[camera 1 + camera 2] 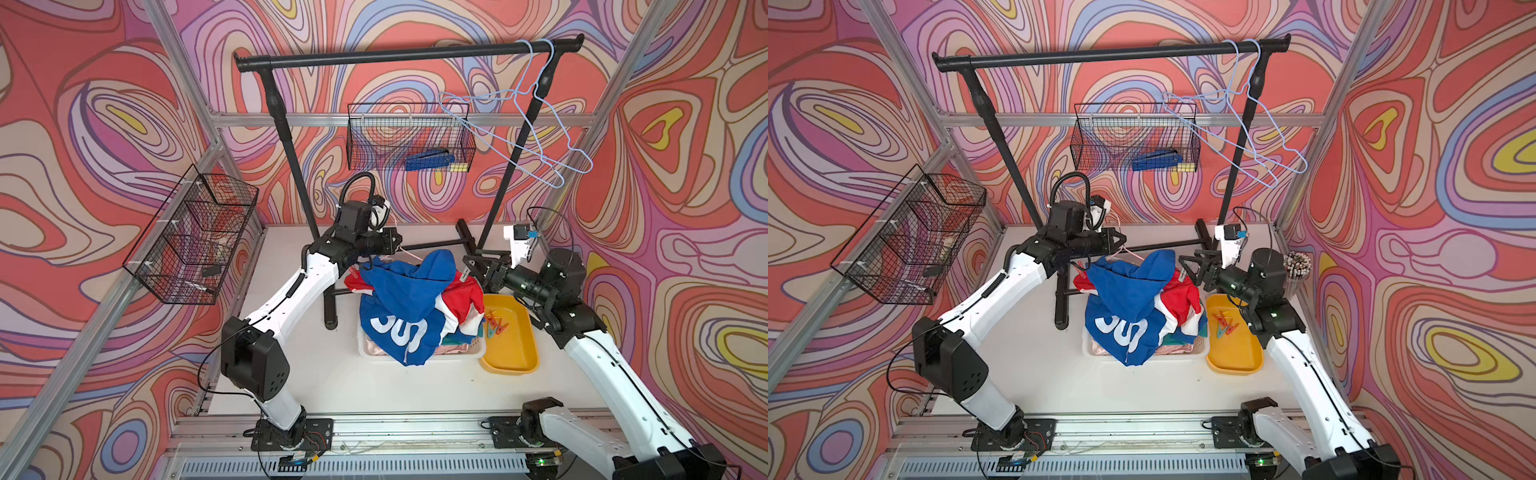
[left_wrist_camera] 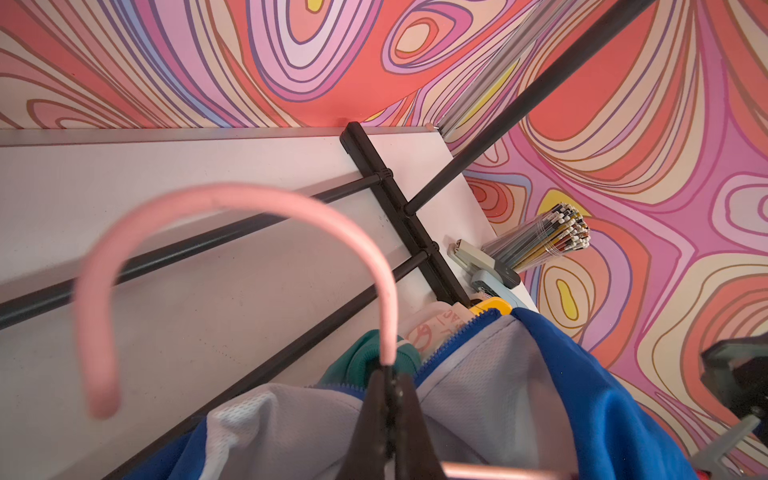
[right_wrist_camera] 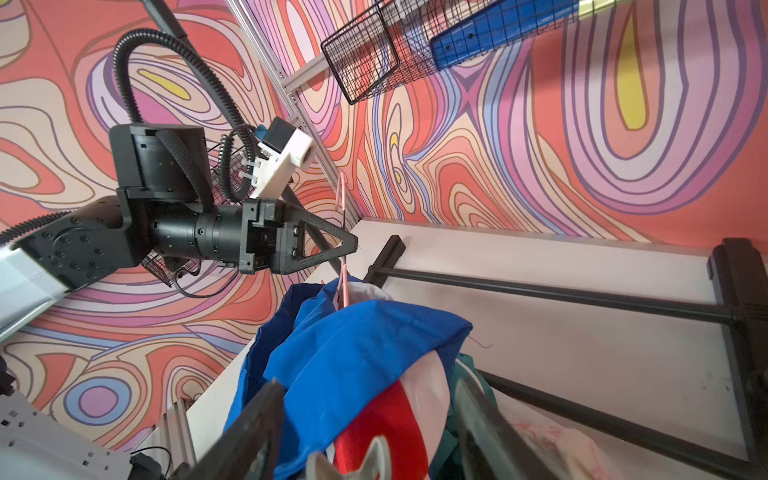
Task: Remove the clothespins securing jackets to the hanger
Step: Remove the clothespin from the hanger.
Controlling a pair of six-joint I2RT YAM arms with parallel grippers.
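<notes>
the white table (image 1: 316, 386) lies bare along its near edge and across its left half, between the left arm and the middle. a black garment rack (image 1: 407, 52) spans the far half, with its crossbars and feet flat on the table. one foot ends just beside the left corner of the white basket (image 1: 374, 354). two pale blue hangers (image 1: 536, 120) hang bare at the rail's right end.

the hooded jacket (image 1: 399, 303), blue, red and white, sits on a pink hanger (image 2: 232, 199) and sags over the white basket, hiding most of it. pink and teal cloth show inside at the front wall.

a wire basket (image 1: 409, 124) on the back wall holds a dark blue stapler-like object (image 1: 428, 160). a second wire basket (image 1: 195, 232) hangs on the left wall, its contents unclear. a yellow tray (image 1: 511, 353) sits just beside the white basket near the table's right edge and holds a small heap of clothespins (image 1: 496, 324).

the left pincer (image 2: 390, 386) is pressed together on the hanger's neck under the hook. the right pincer (image 3: 368, 386) stands spread on either side of the jacket's red shoulder, with a grey clothespin (image 3: 374, 455) between its fingers; contact cannot be told. a coral clothespin (image 1: 353, 275) grips the opposite shoulder.
</notes>
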